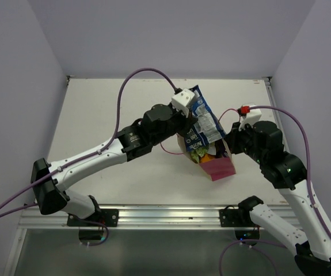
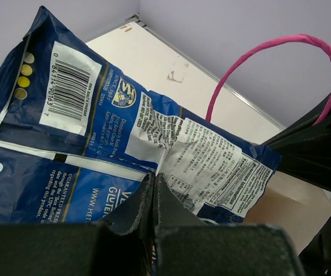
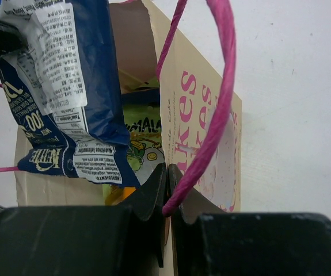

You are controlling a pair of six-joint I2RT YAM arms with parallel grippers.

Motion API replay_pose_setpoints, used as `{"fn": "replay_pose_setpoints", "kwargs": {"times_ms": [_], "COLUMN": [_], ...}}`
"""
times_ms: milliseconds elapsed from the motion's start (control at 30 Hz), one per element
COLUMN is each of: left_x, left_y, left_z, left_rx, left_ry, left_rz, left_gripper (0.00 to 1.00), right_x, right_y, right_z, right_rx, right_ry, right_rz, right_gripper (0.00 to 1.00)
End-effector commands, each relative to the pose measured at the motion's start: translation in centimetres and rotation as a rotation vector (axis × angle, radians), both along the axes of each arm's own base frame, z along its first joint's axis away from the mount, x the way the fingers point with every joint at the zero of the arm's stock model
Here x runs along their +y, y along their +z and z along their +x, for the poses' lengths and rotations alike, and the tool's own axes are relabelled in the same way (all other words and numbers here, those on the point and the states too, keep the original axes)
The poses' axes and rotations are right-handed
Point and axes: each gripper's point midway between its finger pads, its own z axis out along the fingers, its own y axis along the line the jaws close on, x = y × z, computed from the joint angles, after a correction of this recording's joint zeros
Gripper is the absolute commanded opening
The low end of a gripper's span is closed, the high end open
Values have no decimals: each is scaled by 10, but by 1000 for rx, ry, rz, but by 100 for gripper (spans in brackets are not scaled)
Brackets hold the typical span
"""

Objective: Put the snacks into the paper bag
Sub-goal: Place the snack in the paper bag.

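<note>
My left gripper [image 2: 153, 178] is shut on a dark blue snack packet [image 2: 96, 132], which hangs crumpled over the mouth of the paper bag [image 1: 218, 168]. The packet [image 1: 202, 119] has its lower end just inside the bag's opening. My right gripper [image 3: 167, 172] is shut on the bag's cream right side wall at its rim, where the pink cord handle [image 3: 223, 98] is attached. Inside the bag lie a green packet [image 3: 142, 138] and a bit of an orange one [image 3: 116, 196]. A dark item shows at the right, and the blue packet [image 3: 90, 75] covers the rest of the inside.
The bag stands near the middle of the white table [image 1: 107, 109], between both arms. Grey walls enclose the table at the back and sides. A metal rail [image 1: 165, 215] runs along the near edge.
</note>
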Motion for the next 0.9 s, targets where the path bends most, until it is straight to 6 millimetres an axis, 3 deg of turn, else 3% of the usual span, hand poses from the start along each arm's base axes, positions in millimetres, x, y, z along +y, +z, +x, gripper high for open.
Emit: {"fn": "replay_pose_setpoints", "kwargs": {"times_ms": [0,400,633,867], "left_x": [-2,-4,-22,-49], "left_y": [12,-20,-20,-34], "left_z": [-1,-18,-31,-51], "left_rx": [-36,-8,19,122], "left_ry": [11,-30,-84,-177], "left_rz": [-32,102,108,88], "left_gripper": [0,0,0,0], "right_x": [-6,-6,-5,-6], "right_y": [7,8,9,10], "right_z": [-1,1,2,1], "right_rx": [-22,-23,-20,-23], "right_ry": [-21,-36,-35,-45], "right_rz": [-8,-3,3,10], "right_gripper": [7,7,7,7]}}
